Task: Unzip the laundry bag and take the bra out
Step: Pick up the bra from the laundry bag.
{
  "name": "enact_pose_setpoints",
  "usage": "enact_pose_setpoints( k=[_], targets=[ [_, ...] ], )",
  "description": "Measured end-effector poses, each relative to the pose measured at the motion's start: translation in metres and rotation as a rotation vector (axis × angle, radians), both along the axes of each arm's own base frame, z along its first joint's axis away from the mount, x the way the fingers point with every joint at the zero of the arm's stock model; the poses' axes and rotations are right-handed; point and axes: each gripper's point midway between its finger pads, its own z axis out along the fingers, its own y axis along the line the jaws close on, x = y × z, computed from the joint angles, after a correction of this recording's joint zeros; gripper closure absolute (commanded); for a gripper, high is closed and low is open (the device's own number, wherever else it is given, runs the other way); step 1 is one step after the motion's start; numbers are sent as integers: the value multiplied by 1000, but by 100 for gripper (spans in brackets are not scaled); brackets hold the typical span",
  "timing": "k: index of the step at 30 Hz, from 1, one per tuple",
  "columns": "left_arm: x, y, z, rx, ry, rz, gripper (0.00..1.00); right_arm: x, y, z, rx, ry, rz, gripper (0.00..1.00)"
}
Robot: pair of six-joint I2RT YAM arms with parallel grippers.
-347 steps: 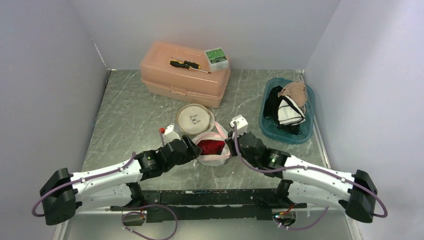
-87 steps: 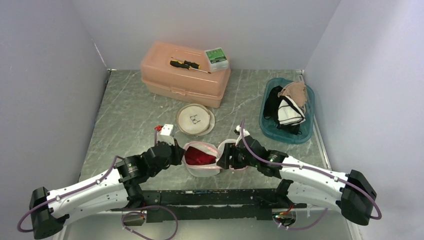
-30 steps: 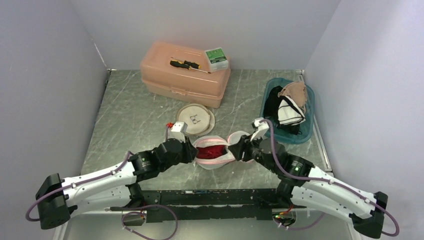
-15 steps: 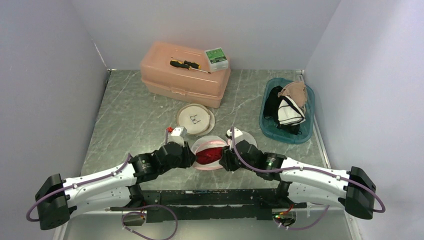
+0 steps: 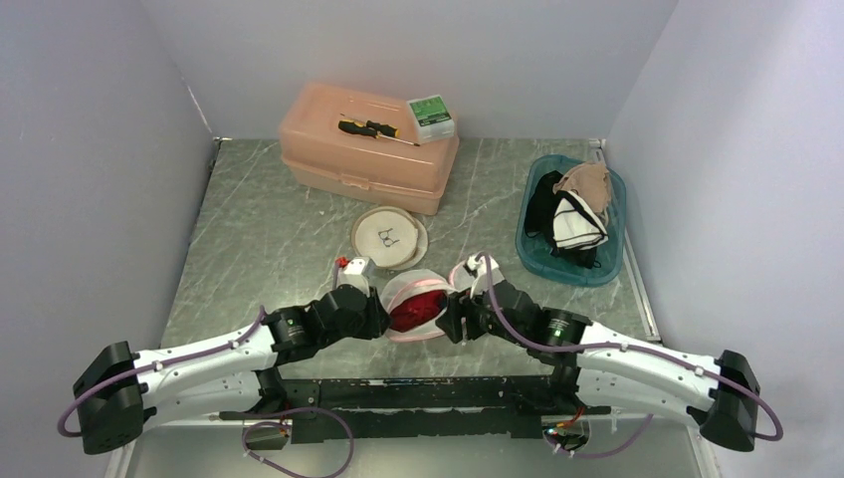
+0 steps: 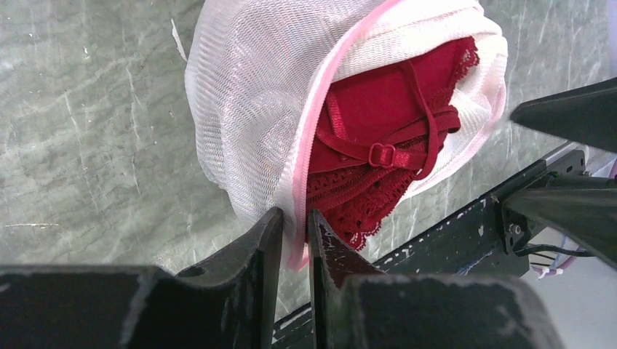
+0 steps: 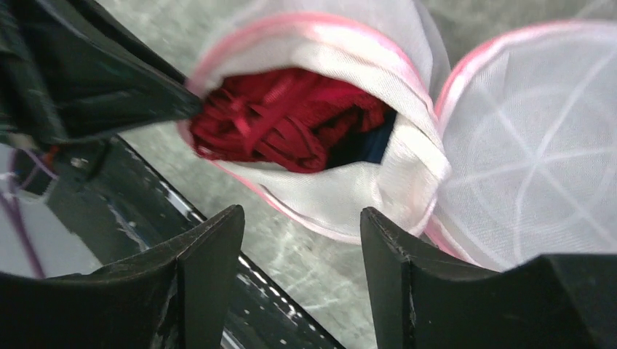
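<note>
The white mesh laundry bag (image 5: 413,297) with pink trim lies unzipped near the table's front, its round lid (image 7: 531,182) folded back to the right. A red lace bra (image 6: 378,156) fills its mouth and shows in both wrist views (image 7: 280,120). My left gripper (image 6: 295,218) is shut on the bag's pink rim at its left side. My right gripper (image 7: 302,218) stands open just right of the bag, nothing between its fingers, the bag's lower edge beyond the tips.
A pink toolbox (image 5: 368,147) with a screwdriver and a small green box stands at the back. A round white mesh disc (image 5: 388,237) lies behind the bag. A teal tub (image 5: 572,221) of clothes sits at right. The black rail (image 5: 418,390) runs along the front edge.
The right gripper's jaws have spread wider than half a second ago and it has shifted slightly right beside the bag. The left gripper keeps its hold on the rim.
</note>
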Motion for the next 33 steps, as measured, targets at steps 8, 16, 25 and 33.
enact_pose_setpoints(
  k=[8, 16, 25, 33],
  targets=[
    [0, 0, 9, -26, -17, 1, 79, 15, 27, 66, 57, -115, 47, 24],
    [0, 0, 9, -29, -16, 4, 90, 19, 40, 29, -149, -163, 118, 22],
    [10, 8, 9, -3, -45, 61, 97, 10, 57, 38, -164, -370, 273, 26],
    [24, 11, 13, 21, -84, 122, 97, 6, 79, 20, -211, -434, 363, 30]
  ],
)
